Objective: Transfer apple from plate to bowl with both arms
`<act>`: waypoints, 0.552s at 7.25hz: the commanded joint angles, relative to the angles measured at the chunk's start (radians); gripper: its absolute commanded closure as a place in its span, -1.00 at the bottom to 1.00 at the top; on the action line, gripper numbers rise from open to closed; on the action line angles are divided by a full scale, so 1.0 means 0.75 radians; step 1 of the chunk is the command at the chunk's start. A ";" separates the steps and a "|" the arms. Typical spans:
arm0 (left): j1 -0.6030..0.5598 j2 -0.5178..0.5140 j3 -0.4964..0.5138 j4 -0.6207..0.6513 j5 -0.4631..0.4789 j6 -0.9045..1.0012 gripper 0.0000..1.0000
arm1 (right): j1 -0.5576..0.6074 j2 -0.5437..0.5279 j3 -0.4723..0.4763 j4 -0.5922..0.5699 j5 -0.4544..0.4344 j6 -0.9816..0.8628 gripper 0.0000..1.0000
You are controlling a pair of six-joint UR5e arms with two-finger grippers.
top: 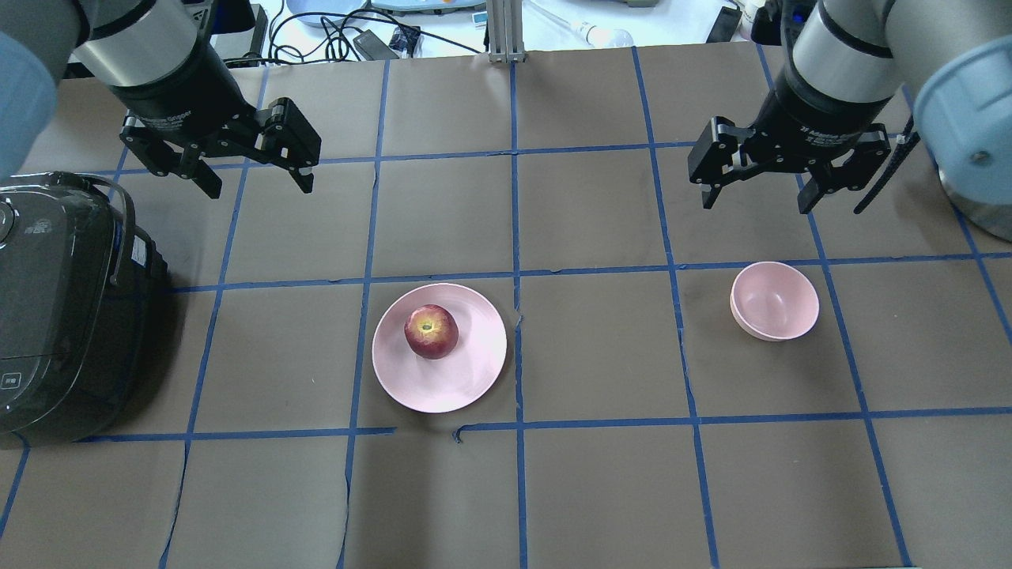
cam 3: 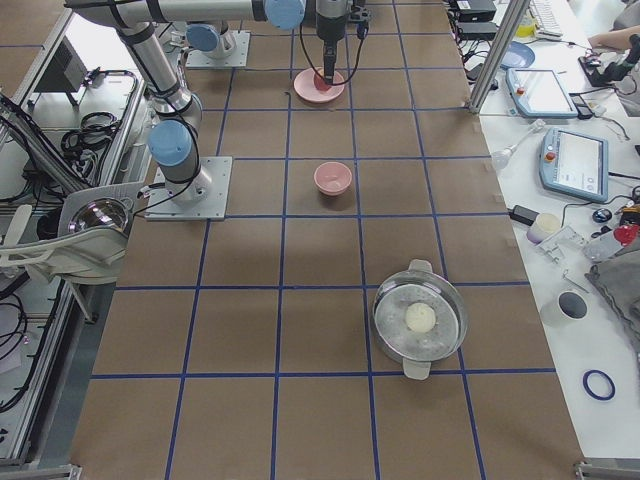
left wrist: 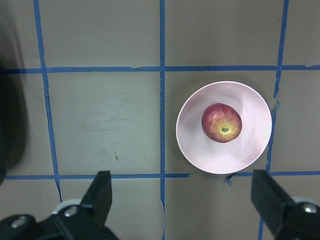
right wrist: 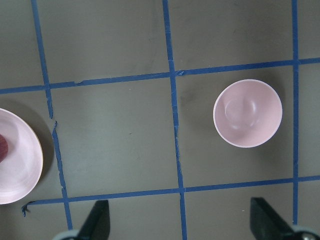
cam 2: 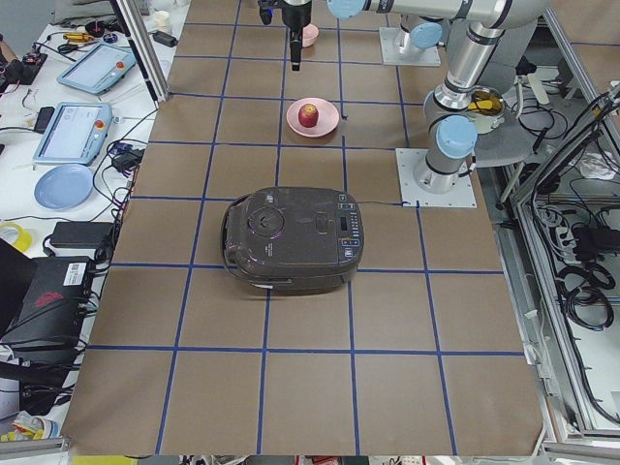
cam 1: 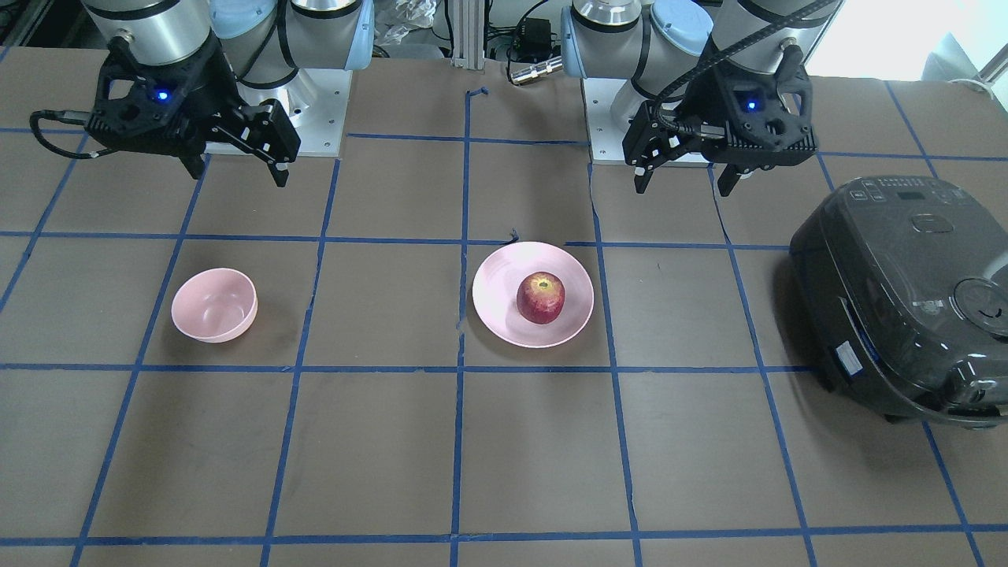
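Observation:
The red apple (cam 1: 540, 298) (top: 431, 331) sits on the wide pale pink plate (cam 1: 496, 291) (top: 474, 363) near the table's middle. The small deep pink bowl (cam 1: 214, 305) (top: 775, 300) stands empty on the robot's right side. My left gripper (top: 261, 186) (cam 1: 682, 187) is open and empty, held above the table beyond and left of the plate. Its wrist view shows the apple (left wrist: 222, 123) on the plate (left wrist: 200, 150). My right gripper (top: 756, 204) (cam 1: 239, 176) is open and empty, held above the table beyond the bowl (right wrist: 247, 113).
A dark rice cooker (top: 55, 308) (cam 1: 906, 299) stands at the table's left end, close to the left arm. A metal pot with a lid (cam 3: 420, 320) sits toward the table's right end. Blue tape lines grid the brown table.

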 commanded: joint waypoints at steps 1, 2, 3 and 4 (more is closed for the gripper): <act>-0.002 0.000 0.001 0.000 -0.001 0.003 -1.00 | 0.005 -0.001 -0.002 0.000 -0.004 0.001 -1.00; -0.002 0.004 0.003 0.000 -0.001 0.005 -1.00 | 0.005 -0.001 -0.002 0.000 -0.006 0.001 -1.00; 0.000 0.002 0.003 0.000 -0.001 0.007 -1.00 | 0.005 0.001 -0.002 0.000 -0.008 0.001 -1.00; 0.000 0.004 -0.001 0.000 -0.001 0.007 -1.00 | 0.005 0.001 -0.004 -0.004 -0.011 0.001 -1.00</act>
